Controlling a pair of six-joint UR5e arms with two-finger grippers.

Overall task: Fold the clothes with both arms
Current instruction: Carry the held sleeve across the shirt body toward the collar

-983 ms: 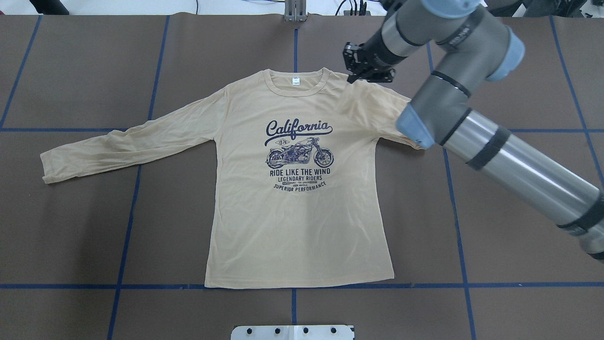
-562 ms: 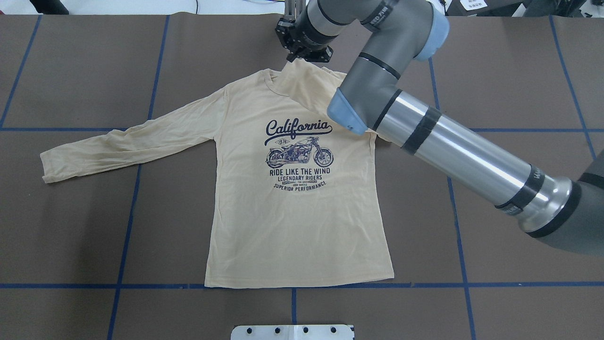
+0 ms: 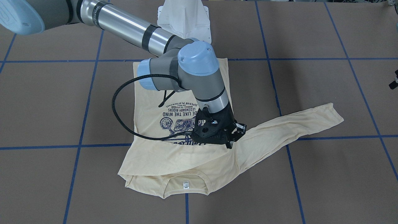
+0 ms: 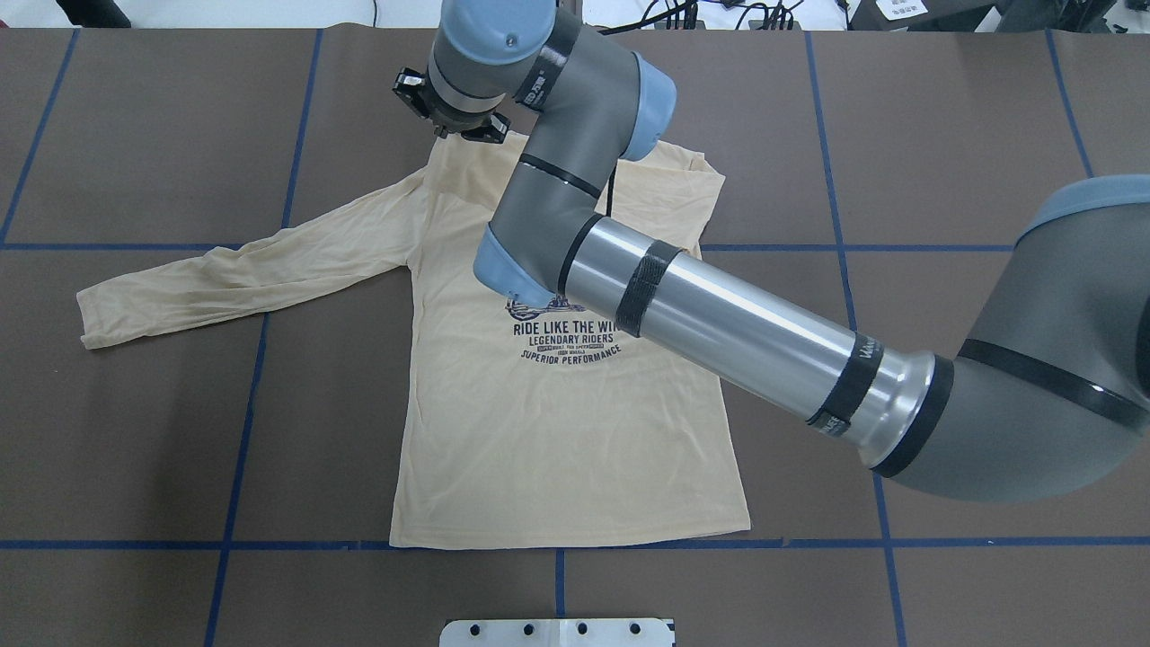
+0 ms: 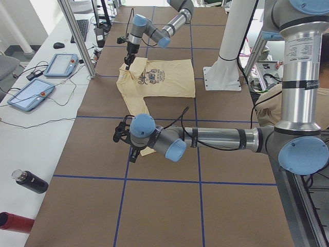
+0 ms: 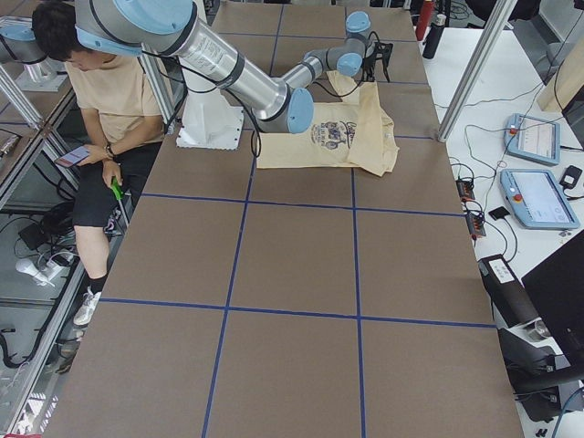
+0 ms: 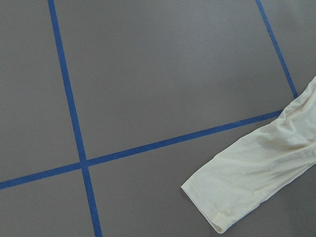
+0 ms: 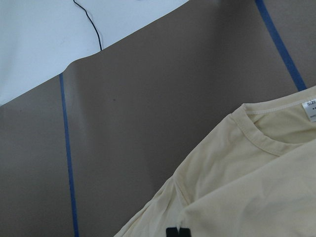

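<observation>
The cream-yellow long-sleeved T-shirt (image 4: 557,431) lies flat, print up, on the brown table. My right gripper (image 4: 446,135) is shut on a fold of the shirt's left sleeve and holds it over the right shoulder. The flap covers the collar and the top of the print in the overhead view. In the front view the right gripper (image 3: 231,141) sits above the flap, and the neck label (image 3: 185,184) shows. The right sleeve (image 4: 225,279) lies stretched out. My left gripper (image 5: 131,153) hangs above the sleeve's cuff (image 7: 247,177). It is open.
The white pedestal base (image 3: 183,18) stands at the robot's side of the table. A seated person (image 6: 100,91) is beside the base. Tablets (image 5: 28,95) and a dark bottle (image 5: 31,181) lie on the white bench along the far edge. Blue tape lines (image 4: 243,404) cross the table.
My right gripper has moved left from the shirt's left shoulder across the collar to the right shoulder, dragging the left sleeve over the collar and the "California" lettering.
</observation>
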